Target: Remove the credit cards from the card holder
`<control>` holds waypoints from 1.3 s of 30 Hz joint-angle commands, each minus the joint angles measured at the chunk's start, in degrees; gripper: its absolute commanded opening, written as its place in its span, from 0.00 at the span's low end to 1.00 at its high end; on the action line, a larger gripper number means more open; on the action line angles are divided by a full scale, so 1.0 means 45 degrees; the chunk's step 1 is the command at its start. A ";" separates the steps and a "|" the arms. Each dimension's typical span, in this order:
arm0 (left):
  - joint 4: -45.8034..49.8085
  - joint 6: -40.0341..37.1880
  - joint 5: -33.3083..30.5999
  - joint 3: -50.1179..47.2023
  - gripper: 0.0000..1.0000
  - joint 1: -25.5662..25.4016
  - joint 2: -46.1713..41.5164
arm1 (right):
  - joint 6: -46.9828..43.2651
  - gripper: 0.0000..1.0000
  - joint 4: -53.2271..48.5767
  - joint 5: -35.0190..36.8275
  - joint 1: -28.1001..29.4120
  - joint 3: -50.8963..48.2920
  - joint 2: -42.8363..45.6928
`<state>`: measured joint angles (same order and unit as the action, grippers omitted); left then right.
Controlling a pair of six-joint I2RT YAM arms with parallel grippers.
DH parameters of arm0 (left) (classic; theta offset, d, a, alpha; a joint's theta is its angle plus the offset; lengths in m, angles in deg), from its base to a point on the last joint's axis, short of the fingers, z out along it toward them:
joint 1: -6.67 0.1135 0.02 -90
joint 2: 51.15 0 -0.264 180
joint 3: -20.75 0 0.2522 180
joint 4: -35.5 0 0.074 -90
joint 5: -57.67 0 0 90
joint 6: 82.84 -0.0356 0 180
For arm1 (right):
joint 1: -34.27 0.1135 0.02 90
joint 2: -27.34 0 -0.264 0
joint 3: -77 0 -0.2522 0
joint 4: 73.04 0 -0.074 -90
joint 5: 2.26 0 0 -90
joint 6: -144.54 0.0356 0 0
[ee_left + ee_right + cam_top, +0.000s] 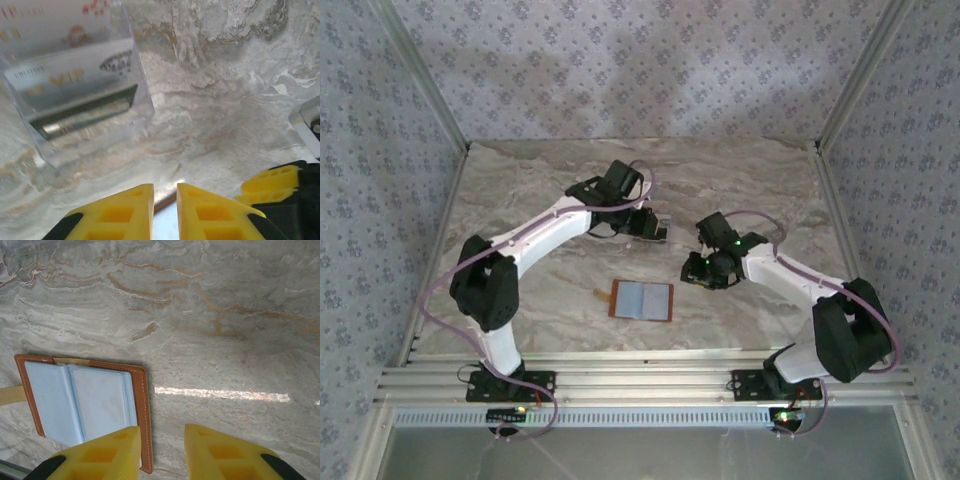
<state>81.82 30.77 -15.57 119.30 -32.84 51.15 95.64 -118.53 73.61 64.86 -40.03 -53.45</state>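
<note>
The card holder lies open and flat on the marble desk, about midway between the two arms, with its grey-blue lining facing up and brown stitched edges all round. A tan strap sticks out from its left side.

Further back, the left gripper hangs well above the desk, just in front of a clear stand. The credit cards stand upright in that stand. The front one is pale with gold "VIP" lettering, another shows behind it, and a dark band sits lower down. The gripper's yellow fingers are drawn narrow. A pale sliver with a brown edge shows in the gap, but I cannot tell what it is or whether it is gripped.

The right gripper hovers beside the card holder's right edge, fingers moderately apart with bare desk between them.
</note>
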 commanded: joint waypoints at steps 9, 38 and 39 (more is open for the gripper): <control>0.1040 0.3248 -0.0523 -0.1227 0.21 -0.1599 -0.0998 | 0.0032 0.30 -0.0914 0.0341 0.0281 0.0382 -0.0167; -0.3157 0.6335 0.1512 -0.5180 0.00 -0.3062 0.0321 | 0.0662 0.25 0.1224 -0.0754 0.0497 -0.0506 -0.0793; -0.3172 0.6315 0.1513 -0.5236 0.00 -0.3040 0.0368 | 0.0783 0.25 0.1458 -0.0935 0.0563 -0.0485 -0.0976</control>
<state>68.55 59.34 -7.92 96.33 -46.70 52.11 97.15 -115.05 72.24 66.65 -41.78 -55.97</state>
